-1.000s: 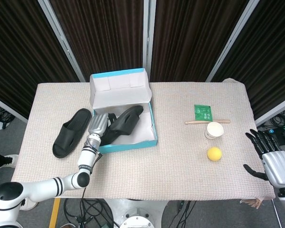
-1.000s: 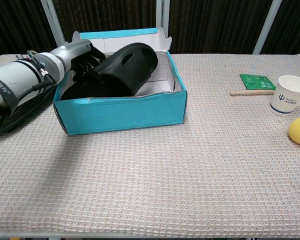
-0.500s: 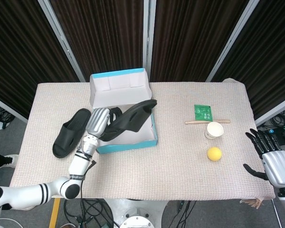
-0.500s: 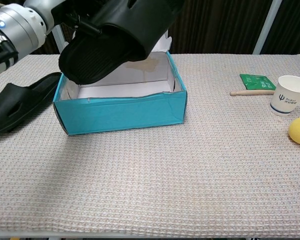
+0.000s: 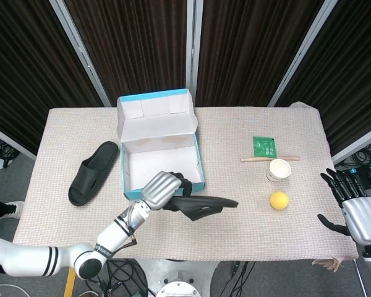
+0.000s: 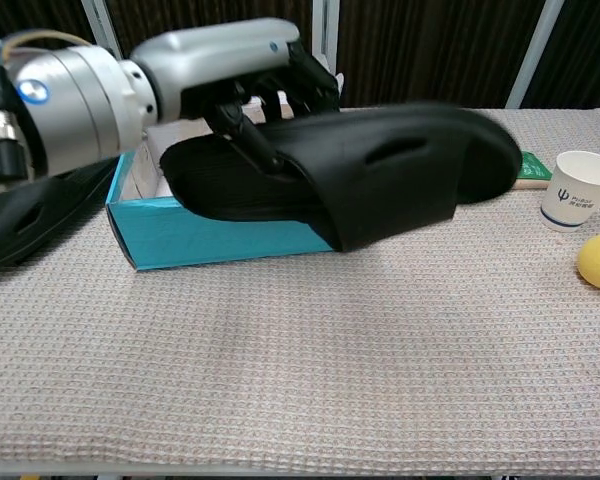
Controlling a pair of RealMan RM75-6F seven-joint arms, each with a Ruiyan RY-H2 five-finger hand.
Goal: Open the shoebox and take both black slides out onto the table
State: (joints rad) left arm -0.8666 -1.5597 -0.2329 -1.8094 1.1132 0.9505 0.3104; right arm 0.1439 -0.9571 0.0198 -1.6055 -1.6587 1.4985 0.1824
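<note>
Head view: left hand (image 5: 161, 189) has carried the second slide (image 5: 204, 205) out of the shoebox (image 5: 162, 149); a second ago it was still inside the box, half a second ago lifted above it. Now the slide hangs clear of the box, just past its front wall, fingers wrapped on the heel end, toe pointing away from the box toward the yellow ball (image 5: 279, 200). Box now shows a bare white floor, lid up. First slide (image 5: 93, 172) unchanged, flat on the tabletop (image 5: 235, 136) beside the box's left wall. Right hand (image 5: 357, 210) unchanged, well apart from the box at the tabletop's right edge, fingers spread, holding nothing.

Chest view: left hand (image 6: 240, 75) grips the slide (image 6: 350, 170) in front of the box (image 6: 220, 235), hiding most of it. Paper cup (image 6: 576, 190) carries a small dark logo with print under it, too small to read.
</note>
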